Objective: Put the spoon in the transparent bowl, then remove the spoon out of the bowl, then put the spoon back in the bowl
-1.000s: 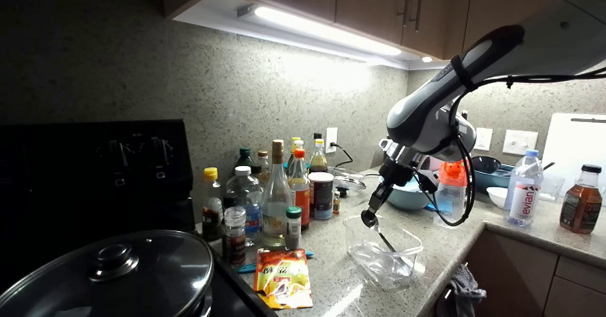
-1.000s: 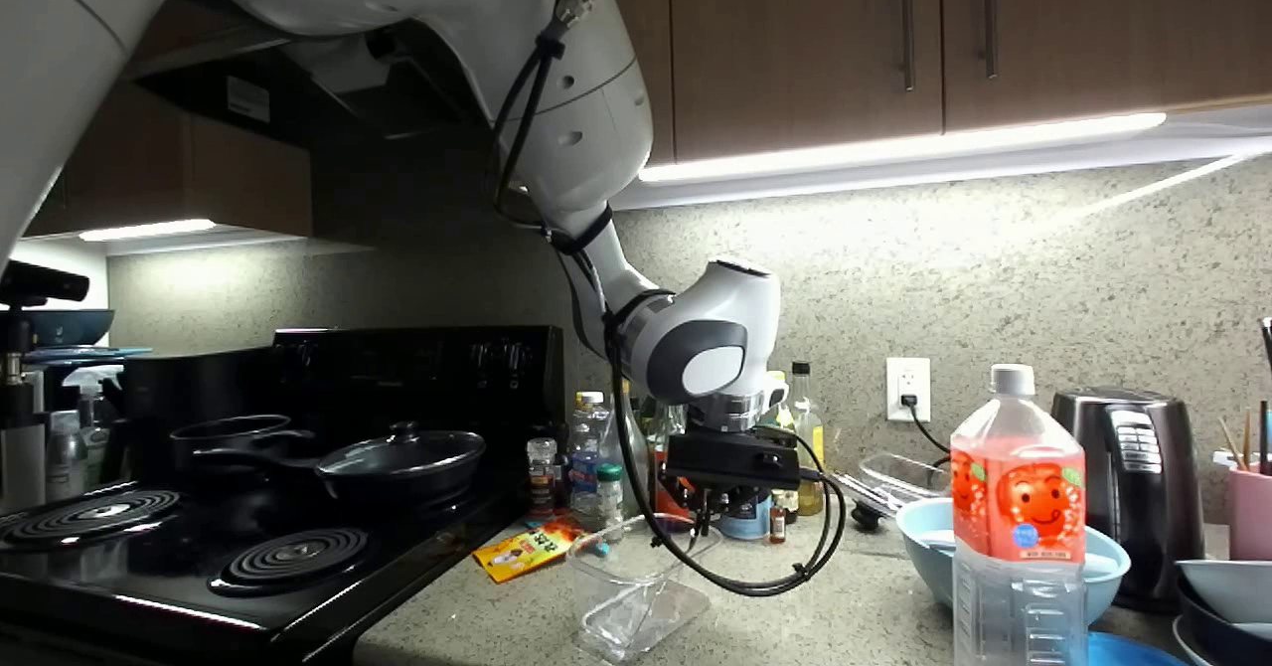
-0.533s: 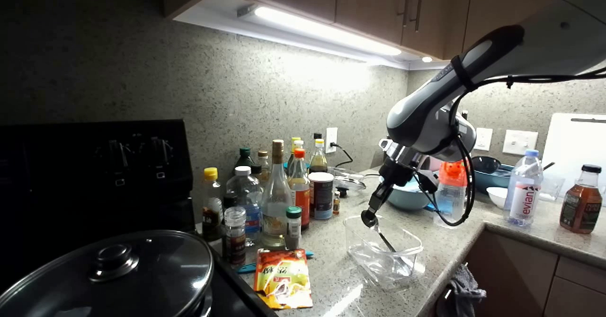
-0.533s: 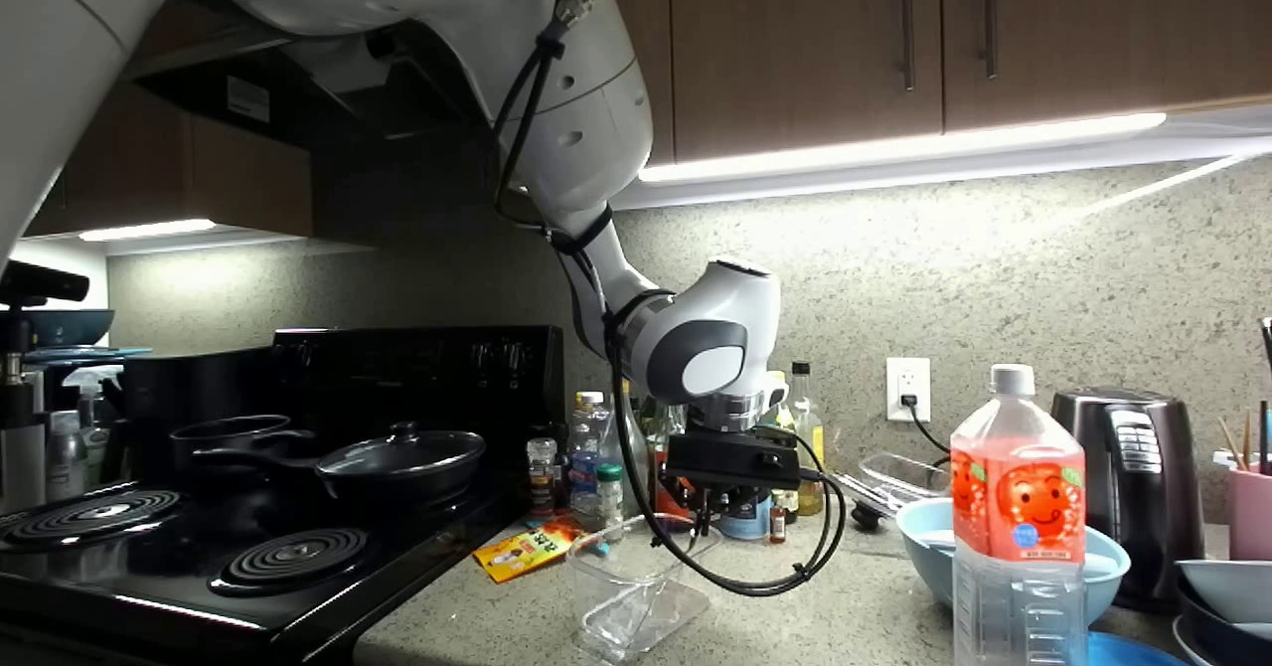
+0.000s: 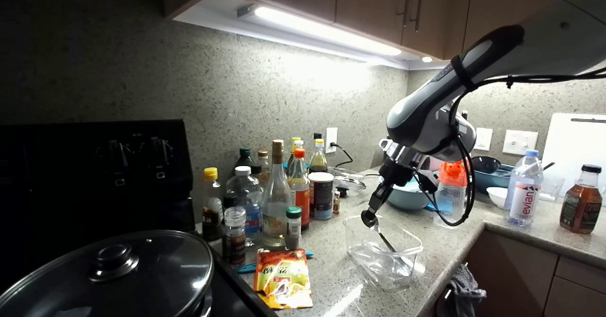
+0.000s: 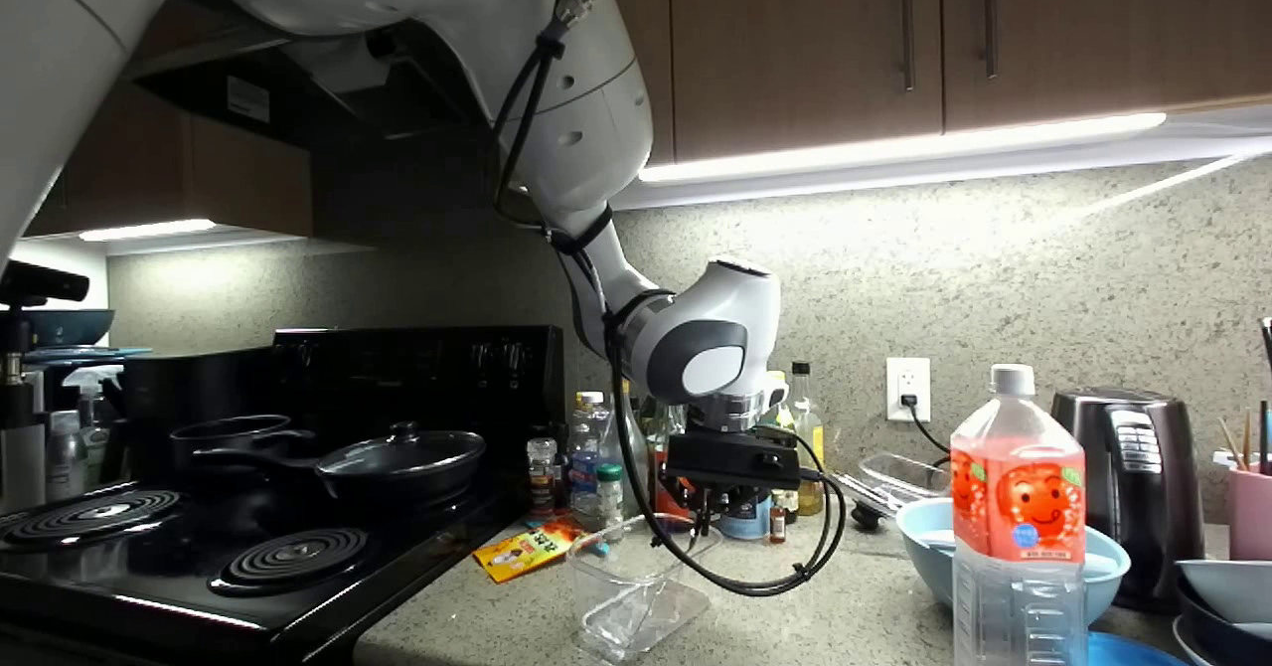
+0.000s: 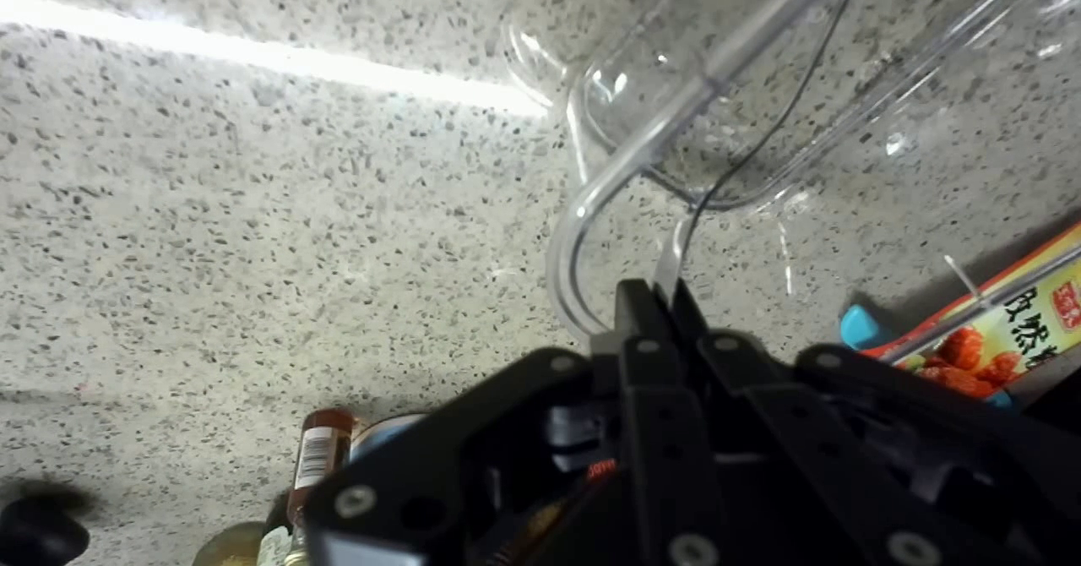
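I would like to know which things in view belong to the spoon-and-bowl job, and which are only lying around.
For the job:
spoon
transparent bowl
gripper, which holds the spoon

Only lying around:
red-and-yellow packet
light blue bowl
evian bottle
lidded pan

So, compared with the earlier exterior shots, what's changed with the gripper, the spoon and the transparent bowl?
Nothing visibly changed in both exterior views: nothing moved, and nothing was taken hold of or let go. The gripper stays shut on the spoon, which slants down into the transparent bowl. The bowl and the red-and-yellow packet sit where they were.
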